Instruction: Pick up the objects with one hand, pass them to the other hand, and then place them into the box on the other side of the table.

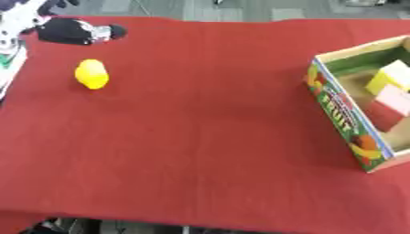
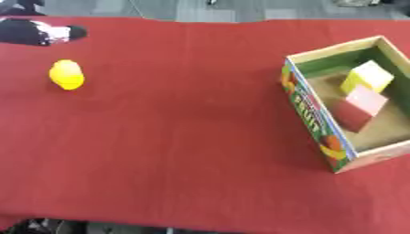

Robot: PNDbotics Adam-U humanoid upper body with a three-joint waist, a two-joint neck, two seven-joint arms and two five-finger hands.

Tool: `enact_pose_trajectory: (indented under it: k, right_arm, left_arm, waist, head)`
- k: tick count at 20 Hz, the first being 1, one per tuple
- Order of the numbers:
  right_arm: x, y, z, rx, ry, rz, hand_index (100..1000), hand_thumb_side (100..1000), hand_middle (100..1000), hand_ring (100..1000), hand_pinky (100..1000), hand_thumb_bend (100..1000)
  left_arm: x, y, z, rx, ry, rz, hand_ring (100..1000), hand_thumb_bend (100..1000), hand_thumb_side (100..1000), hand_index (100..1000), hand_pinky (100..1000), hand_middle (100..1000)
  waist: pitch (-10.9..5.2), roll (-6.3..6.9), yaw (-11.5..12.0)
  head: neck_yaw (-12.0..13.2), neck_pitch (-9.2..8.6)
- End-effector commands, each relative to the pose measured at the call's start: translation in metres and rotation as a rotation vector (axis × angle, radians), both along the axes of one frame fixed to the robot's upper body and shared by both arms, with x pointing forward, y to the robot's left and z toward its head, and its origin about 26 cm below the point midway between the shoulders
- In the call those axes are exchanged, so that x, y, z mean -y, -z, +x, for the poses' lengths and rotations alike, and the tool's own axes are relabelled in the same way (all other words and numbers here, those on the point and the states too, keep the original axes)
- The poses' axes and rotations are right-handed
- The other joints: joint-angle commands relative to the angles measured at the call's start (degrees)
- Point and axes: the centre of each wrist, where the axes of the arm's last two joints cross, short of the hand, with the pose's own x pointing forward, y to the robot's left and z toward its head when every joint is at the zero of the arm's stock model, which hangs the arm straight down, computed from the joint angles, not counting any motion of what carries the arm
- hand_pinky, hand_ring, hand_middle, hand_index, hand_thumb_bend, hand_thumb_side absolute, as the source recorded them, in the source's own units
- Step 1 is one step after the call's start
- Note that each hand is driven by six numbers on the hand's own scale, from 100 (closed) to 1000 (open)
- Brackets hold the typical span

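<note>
A yellow object (image 1: 91, 73), rounded and lemon-like, is seen lying alone on the red surface (image 1: 200, 137) at the far left, well apart from the cardboard box (image 2: 308, 107) at the right edge. Two blocks, one yellow (image 2: 368, 77) and one pink-topped (image 2: 362, 106), are already held inside the box. The left hand (image 1: 78, 31) is shown at the far left corner, beyond the yellow object and not touching it; whether its fingers are spread or curled cannot be told. It is judged to be placed for a first pick-up. The right hand is not seen.
</note>
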Motion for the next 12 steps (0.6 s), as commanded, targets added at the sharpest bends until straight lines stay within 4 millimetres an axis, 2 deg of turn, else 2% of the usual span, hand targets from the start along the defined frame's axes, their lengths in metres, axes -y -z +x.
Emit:
enact_pose_trajectory:
  k: [1,5,6,9,12]
  right_arm:
    - [-0.024,-0.004,0.0,0.021,-0.083,-0.062,1000,367,924,1000,984,100]
    - [-0.055,0.01,0.005,0.014,-0.192,-0.166,1000,406,921,1000,983,100]
    - [-0.062,0.014,0.005,0.016,-0.22,-0.21,1000,439,920,1000,982,100]
    - [-0.078,0.027,0.006,0.02,-0.292,-0.345,1000,512,920,1000,980,100]
    - [-0.091,0.037,0.007,0.025,-0.34,-0.414,1000,527,920,1000,982,100]
  left_arm:
    - [-0.011,-0.013,0.006,-0.027,-0.021,0.076,753,758,565,860,783,732]
    - [-0.016,-0.007,0.017,-0.111,-0.017,0.143,771,816,566,862,793,747]
    - [-0.018,-0.005,0.018,-0.136,-0.012,0.164,774,831,558,862,795,750]
    - [-0.021,-0.003,0.021,-0.176,-0.004,0.202,777,852,548,865,797,753]
    - [-0.024,-0.001,0.024,-0.196,-0.005,0.226,783,894,524,869,801,758]
  waist:
    - [-1.14,0.04,0.0]
    - [-1.09,-0.1,0.1]
    - [-1.06,-0.18,0.0]
    - [-1.03,-0.36,0.1]
    - [-1.02,-0.42,0.2]
  head:
    - [-0.8,-0.79]
    - [-1.9,-1.06]
    - [-2.1,-1.12]
    - [-2.4,-1.17]
    - [-2.4,-1.27]
